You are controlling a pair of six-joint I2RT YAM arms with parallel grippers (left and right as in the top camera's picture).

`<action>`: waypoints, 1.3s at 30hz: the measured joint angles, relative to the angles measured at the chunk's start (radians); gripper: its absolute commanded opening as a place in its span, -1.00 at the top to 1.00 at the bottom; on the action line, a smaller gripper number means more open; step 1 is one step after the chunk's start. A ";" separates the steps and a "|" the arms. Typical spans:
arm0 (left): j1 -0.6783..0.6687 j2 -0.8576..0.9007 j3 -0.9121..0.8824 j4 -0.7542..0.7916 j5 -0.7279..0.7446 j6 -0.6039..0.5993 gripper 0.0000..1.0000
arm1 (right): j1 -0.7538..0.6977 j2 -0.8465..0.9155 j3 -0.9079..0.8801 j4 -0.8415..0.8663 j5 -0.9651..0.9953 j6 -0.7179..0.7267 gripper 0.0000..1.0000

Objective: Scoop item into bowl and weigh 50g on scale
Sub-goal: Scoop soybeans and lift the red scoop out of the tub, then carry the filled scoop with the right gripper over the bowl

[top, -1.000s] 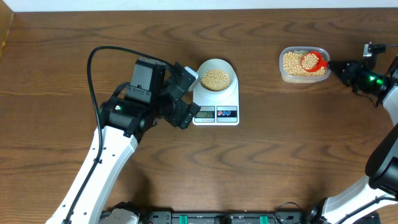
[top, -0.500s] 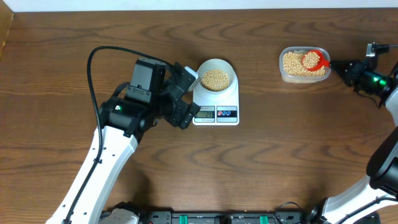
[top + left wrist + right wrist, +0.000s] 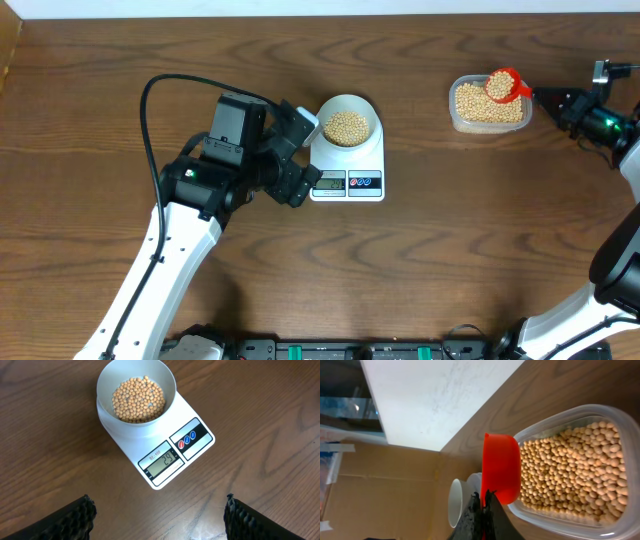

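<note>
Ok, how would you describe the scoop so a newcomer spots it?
On the wooden table, look to the far right, where a clear tub of tan beans sits. At its far right corner, pinched by the right end effector, is the scoop: small, bean-filled and bright red among pale neighbours.

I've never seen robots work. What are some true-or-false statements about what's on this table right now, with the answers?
1. The bowl sits on the scale. True.
2. The bowl is empty. False: it holds beans.
3. The right hand holds a red scoop. True.
4. The red scoop is empty. False: it carries beans, at the far edge of the clear tub.
5. The left hand grips the scale. False: it is open, holding nothing.
</note>
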 measured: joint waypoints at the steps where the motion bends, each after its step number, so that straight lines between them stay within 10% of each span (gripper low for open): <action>1: 0.000 0.000 0.000 0.000 0.000 0.000 -0.69 | 0.000 0.000 0.000 0.005 -0.005 0.007 0.97; 39: 0.000 0.000 0.000 0.000 0.000 0.000 -0.69 | 0.377 0.000 -0.001 0.343 -0.058 0.315 0.97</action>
